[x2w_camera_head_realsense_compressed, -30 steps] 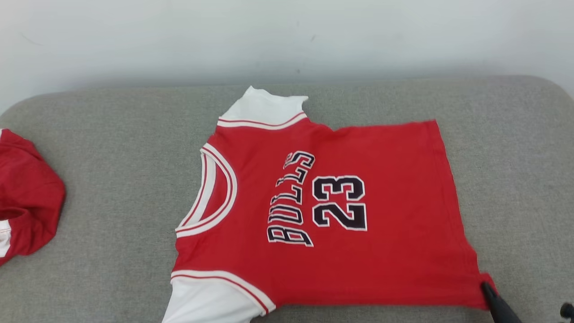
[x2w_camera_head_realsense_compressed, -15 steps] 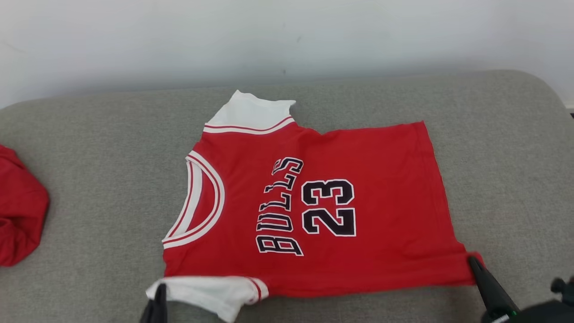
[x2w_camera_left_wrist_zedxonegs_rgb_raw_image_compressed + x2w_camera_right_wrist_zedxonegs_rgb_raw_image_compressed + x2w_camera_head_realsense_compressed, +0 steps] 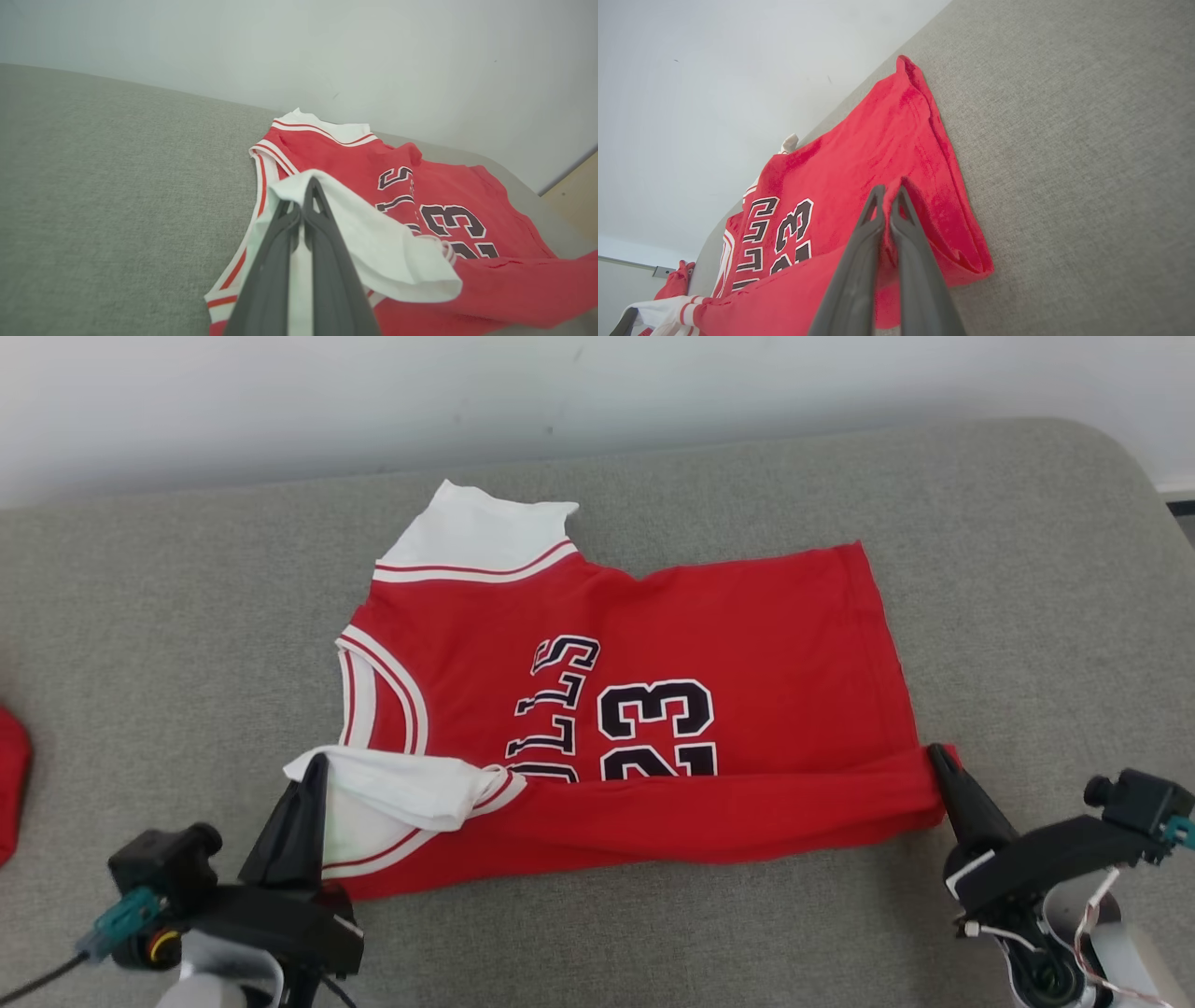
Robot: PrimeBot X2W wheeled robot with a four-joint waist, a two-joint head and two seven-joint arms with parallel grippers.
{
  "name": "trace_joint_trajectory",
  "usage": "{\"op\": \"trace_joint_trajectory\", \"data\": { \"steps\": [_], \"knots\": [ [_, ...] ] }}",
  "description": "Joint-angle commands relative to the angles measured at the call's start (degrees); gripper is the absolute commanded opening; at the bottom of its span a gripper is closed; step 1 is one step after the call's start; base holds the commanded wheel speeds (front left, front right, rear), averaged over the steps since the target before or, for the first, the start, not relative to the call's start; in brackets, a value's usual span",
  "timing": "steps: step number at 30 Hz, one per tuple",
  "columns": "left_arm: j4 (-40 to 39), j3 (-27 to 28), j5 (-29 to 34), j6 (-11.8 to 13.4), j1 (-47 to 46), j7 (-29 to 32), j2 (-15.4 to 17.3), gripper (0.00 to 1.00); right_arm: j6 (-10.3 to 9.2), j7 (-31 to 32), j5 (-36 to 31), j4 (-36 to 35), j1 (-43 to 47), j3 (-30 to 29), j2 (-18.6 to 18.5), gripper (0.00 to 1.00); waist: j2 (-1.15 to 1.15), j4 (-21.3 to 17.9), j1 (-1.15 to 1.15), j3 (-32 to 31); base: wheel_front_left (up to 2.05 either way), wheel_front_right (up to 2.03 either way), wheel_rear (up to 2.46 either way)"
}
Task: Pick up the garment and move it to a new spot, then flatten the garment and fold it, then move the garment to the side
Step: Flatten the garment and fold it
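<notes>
The garment [image 3: 747, 644] is a red jersey with white sleeves and black "BULLS 23" lettering, spread on the grey cushion [image 3: 168, 616]. Its near edge is lifted and rolled back over the lettering. My left gripper [image 3: 316, 767] is shut on the garment's near white sleeve [image 3: 373, 242], held above the collar side. At the hem end, my right gripper [image 3: 936, 756] is shut on the near red corner [image 3: 962, 261]. The right wrist view shows the garment [image 3: 859, 154] stretching away toward the wall, and the left wrist view shows the garment [image 3: 448, 186] past the sleeve.
A second red cloth [image 3: 9, 784] lies at the cushion's far left edge, and its corner [image 3: 675, 282] appears in the right wrist view. A pale wall [image 3: 597, 392] runs behind the cushion. Bare grey cushion surrounds the jersey on all sides.
Both grippers have carried the jersey's near edge up and away from me, folding it over the lower lettering. The head camera has also tilted down, bringing both arms into view.
</notes>
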Motion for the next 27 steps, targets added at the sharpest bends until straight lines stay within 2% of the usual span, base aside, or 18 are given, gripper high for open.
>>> {"op": "trace_joint_trajectory", "data": {
  "steps": [1, 9, 10, 11, 12, 13, 19, 27],
  "knots": [
    [1.6, -0.5, 0.6, -0.4, -2.1, 0.1, 0.4, 0.0, -0.14, -0.2, -0.9, 1.4, -1.7, -0.2, 0.4, 0.0, 0.0, -0.5, -0.01, 1.2, 0.0, 0.0, 0.0],
    [11.7, -4.5, 1.6, -0.8, -9.6, -1.1, 1.9, 0.0, -0.14, -3.4, -5.1, 8.1, -8.5, 1.9, 0.7, 0.0, 0.0, -0.8, -0.01, 2.1, 0.0, 0.0, 0.0],
    [12.9, -5.0, 1.5, -0.9, -10.2, -1.4, 1.9, 0.0, -0.14, -4.4, -5.6, 8.5, -8.9, 2.2, 0.6, 0.17, 0.0, -0.7, -0.01, 2.0, 0.0, 0.0, 0.0],
    [13.8, -5.6, 1.8, -0.9, -10.8, -1.7, 2.0, 0.0, -0.14, -5.3, -6.0, 9.0, -9.2, 2.7, 0.5, 0.47, 0.0, -0.7, -0.01, 1.8, 0.0, 0.0, 0.0],
    [14.9, -6.4, 2.0, -0.9, -11.2, -2.0, 2.0, 0.63, -0.14, -6.2, -6.1, 9.4, -9.3, 3.2, 0.4, 1.0, 0.0, -0.6, -0.01, 1.5, 0.0, 0.0, 0.0],
    [15.6, -6.6, 1.8, -0.8, -11.4, -2.7, 1.9, 1.0, -0.14, -7.0, -5.8, 9.7, -9.3, 3.5, 0.6, 1.0, 0.0, -0.5, -0.01, 1.3, 0.0, 0.0, 0.0],
    [16.2, -6.4, 2.7, -0.8, -9.0, -5.2, 1.4, 1.0, -0.14, -12.2, -7.0, 8.8, -6.3, 5.8, -1.8, 1.0, 0.0, 0.0, -0.01, -0.3, 0.0, 0.0, 0.0],
    [7.2, -0.4, 4.7, 0.7, 1.3, -5.3, -1.5, 1.0, -0.14, -16.3, -11.9, 4.3, 1.7, 5.6, -3.7, 1.0, 0.0, 0.6, -0.01, -1.1, 0.0, 0.0, 0.0]
  ]
}}
